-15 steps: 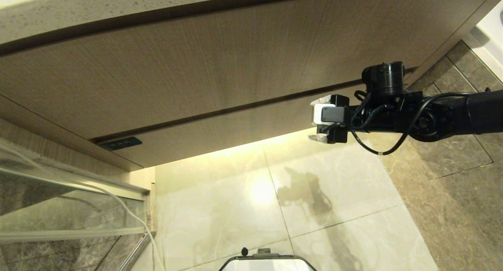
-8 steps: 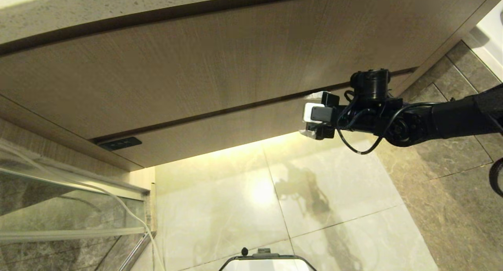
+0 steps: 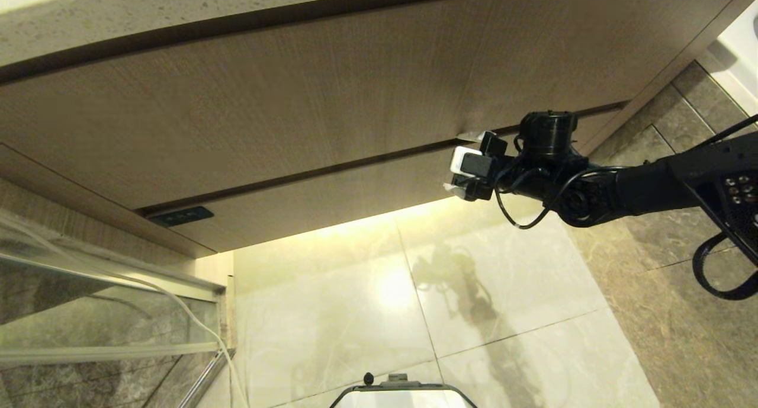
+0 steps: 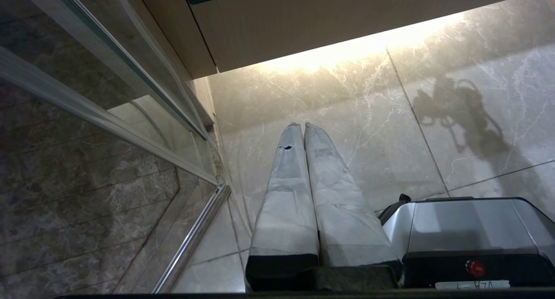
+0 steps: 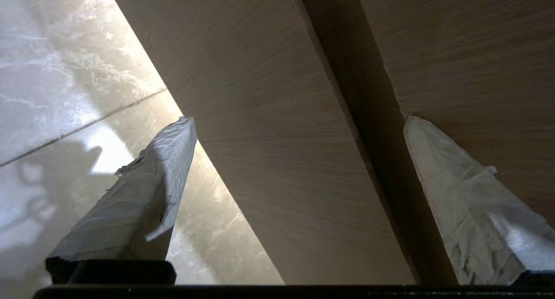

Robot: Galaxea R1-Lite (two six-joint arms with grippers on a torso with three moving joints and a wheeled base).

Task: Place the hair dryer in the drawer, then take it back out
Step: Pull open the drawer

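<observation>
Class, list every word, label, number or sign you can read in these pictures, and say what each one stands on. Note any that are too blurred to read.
No text can be read with certainty.
Dark label at the drawer front's corner: marks too small to read.
White sticker on the robot's base, under a red button: partly cut off and apparently upside down, perhaps "VZ8", not certain.

The closed light wood-grain handleless drawer (image 3: pixel 331 198) hides its inside; the small dark label (image 3: pixel 180 216) on its front corner is too small to read
</observation>
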